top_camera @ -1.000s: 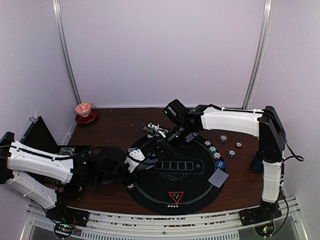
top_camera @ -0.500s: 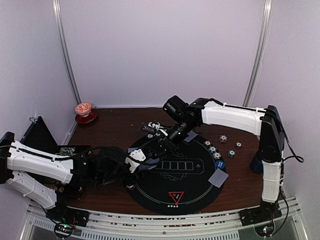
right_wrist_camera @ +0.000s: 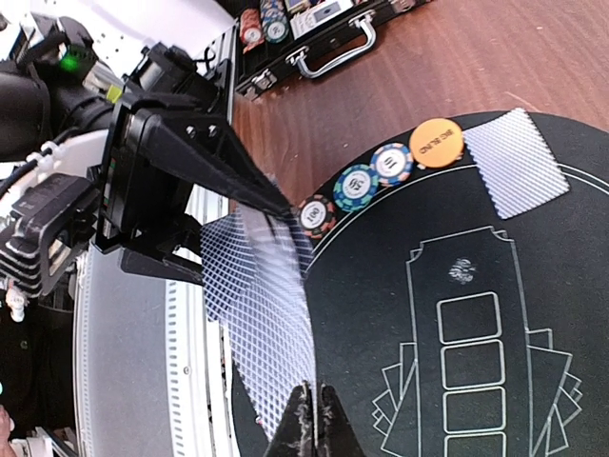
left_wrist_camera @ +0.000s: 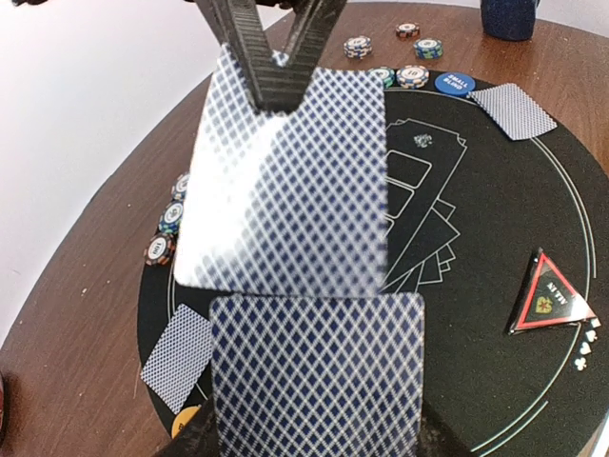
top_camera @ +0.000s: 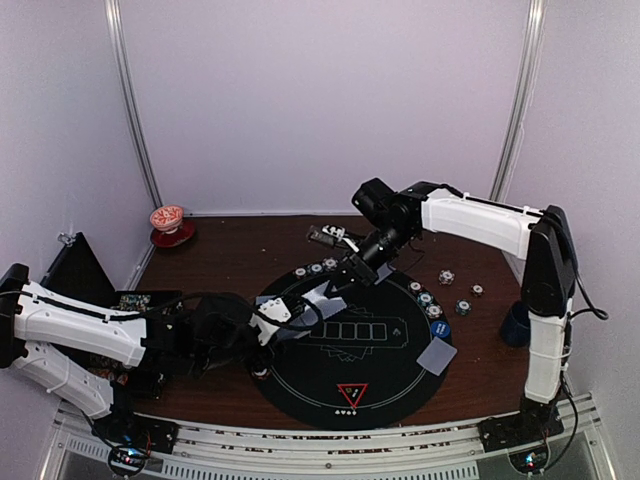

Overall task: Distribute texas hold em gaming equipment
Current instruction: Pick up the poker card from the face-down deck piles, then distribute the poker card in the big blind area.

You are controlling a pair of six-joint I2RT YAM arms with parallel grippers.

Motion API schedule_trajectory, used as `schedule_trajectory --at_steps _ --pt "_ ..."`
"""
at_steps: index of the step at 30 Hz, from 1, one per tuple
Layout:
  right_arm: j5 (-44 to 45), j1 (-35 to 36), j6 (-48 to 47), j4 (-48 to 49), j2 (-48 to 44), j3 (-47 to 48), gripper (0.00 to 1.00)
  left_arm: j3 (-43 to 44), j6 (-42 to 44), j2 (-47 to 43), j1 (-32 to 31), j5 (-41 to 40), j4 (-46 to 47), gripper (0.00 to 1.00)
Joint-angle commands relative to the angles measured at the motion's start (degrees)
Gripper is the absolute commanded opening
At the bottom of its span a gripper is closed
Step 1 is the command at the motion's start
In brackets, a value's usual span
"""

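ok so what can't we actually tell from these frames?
- Card faces: every view shows backs only, including the card pinched by the right gripper.
- Thickness of the deck: left wrist, cut off by the bottom edge; the left gripper holding it is mostly out of frame there.
- The orange button: left wrist, partly behind the left gripper's finger.
- Values on the chips: top view, too small.

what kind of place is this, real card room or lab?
Most likely a lab robot cell staged as a poker table: plain white walls close around, left arm and right arm bolted at the near edge, black poker mat with chips and cards.
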Motion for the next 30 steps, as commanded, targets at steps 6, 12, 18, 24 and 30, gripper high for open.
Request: schedule_trajectory --at_steps 6,12,18,24,30 --pt "-1.85 -4.09 15.43 21.27 -6.2 -7.37 0.0 0.82 -0.04 -0.52 0.17 -0.58 2.42 0.52" --pt "1.67 -3.8 34.29 43.85 -3.45 -13.34 0.0 1.08 0.02 -0.12 0.11 -0.64 2.44 0.52" --pt "3.57 -2.41 38.35 45.59 6.34 -4.93 0.0 0.69 0.13 -1.36 0.14 -1.28 2.21 0.52" --pt "6.2 -0.2 39.87 45.68 15.5 3.95 0.0 0.23 0.1 -3.14 0.13 -1.36 2.11 0.52" --pt "5.82 0.81 42.5 45.53 22.62 9.19 0.0 0.1 0.17 -3.64 0.11 -1.22 2.07 0.52"
